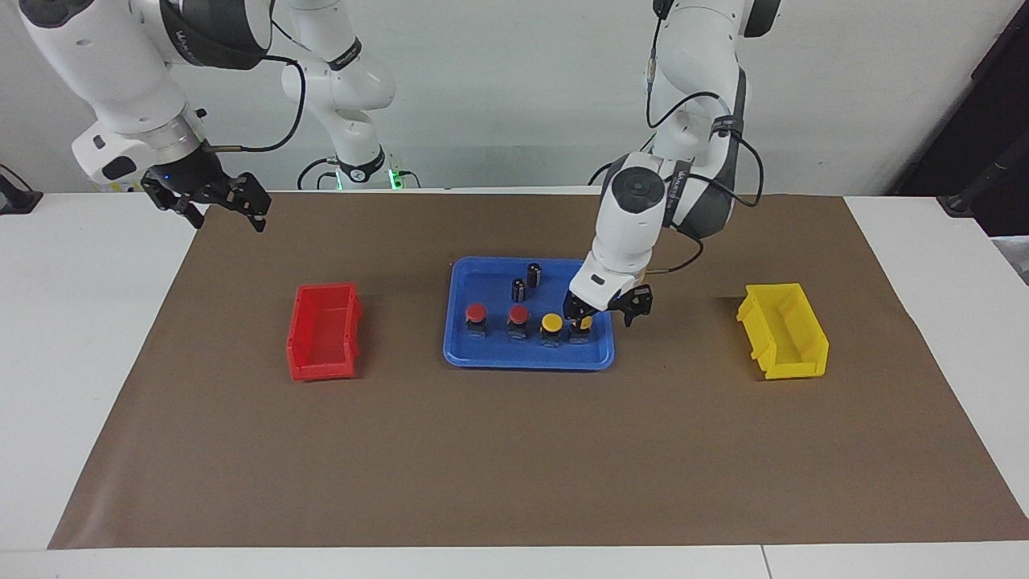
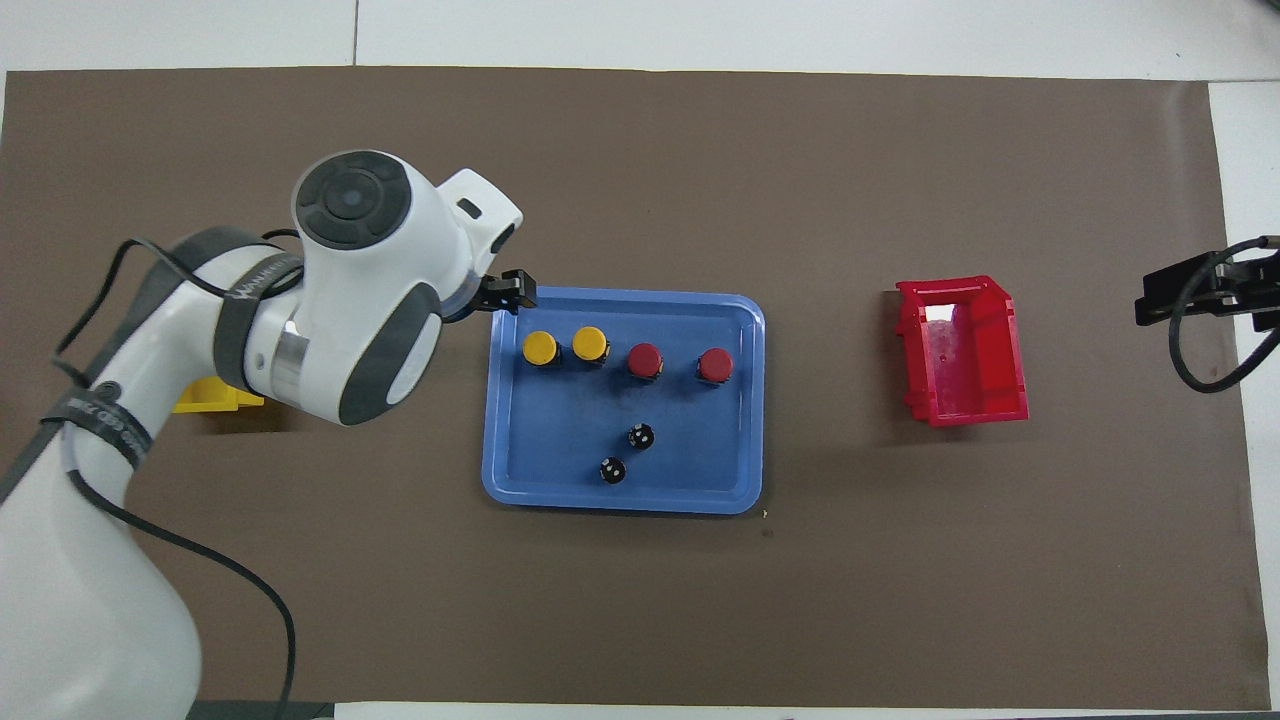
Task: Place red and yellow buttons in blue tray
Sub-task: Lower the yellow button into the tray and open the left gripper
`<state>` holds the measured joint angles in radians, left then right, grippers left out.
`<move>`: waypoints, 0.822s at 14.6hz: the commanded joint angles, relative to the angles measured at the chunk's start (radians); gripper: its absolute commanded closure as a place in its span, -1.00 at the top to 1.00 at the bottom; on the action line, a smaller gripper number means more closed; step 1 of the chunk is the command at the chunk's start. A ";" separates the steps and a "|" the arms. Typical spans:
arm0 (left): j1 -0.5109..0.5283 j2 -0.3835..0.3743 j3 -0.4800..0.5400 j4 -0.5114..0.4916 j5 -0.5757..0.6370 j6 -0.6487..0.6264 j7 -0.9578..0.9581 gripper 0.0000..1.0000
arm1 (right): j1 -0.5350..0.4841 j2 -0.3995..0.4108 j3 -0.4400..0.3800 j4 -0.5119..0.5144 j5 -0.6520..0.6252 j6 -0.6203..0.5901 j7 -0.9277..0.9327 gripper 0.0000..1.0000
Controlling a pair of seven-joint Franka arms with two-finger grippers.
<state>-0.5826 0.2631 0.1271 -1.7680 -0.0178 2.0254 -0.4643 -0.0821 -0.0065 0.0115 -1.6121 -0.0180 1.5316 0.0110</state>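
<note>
The blue tray (image 1: 492,354) (image 2: 700,455) lies mid-table. In it stand two red buttons (image 1: 476,314) (image 1: 518,315) (image 2: 645,360) (image 2: 715,365) and two yellow buttons (image 1: 551,323) (image 1: 584,325) (image 2: 590,344) (image 2: 540,348) in a row, all upright. My left gripper (image 1: 604,317) (image 2: 503,292) is open and empty. It hangs low over the tray's end toward the left arm, off to the side of the end yellow button and partly hiding it in the facing view. My right gripper (image 1: 227,211) (image 2: 1190,295) is open and empty. It waits raised over the right arm's end of the table.
Two dark capless cylinders (image 1: 518,289) (image 1: 534,273) (image 2: 641,436) (image 2: 613,470) stand in the tray, nearer to the robots than the buttons. A red bin (image 1: 324,331) (image 2: 962,350) sits toward the right arm's end. A yellow bin (image 1: 784,331) (image 2: 213,399) sits toward the left arm's end.
</note>
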 commanded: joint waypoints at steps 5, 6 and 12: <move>0.240 -0.222 0.011 0.008 0.019 -0.237 0.373 1.00 | -0.005 -0.013 0.005 -0.014 0.001 0.004 -0.025 1.00; 0.271 -0.241 0.009 0.021 0.042 -0.264 0.425 1.00 | -0.005 -0.013 0.005 -0.014 0.001 0.004 -0.023 1.00; 0.391 -0.303 0.020 0.120 0.047 -0.428 0.524 1.00 | -0.002 -0.013 0.005 -0.014 0.001 0.004 -0.020 1.00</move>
<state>-0.2220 -0.0326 0.1484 -1.6779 0.0113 1.6607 0.0322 -0.0818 -0.0065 0.0130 -1.6124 -0.0179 1.5316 0.0110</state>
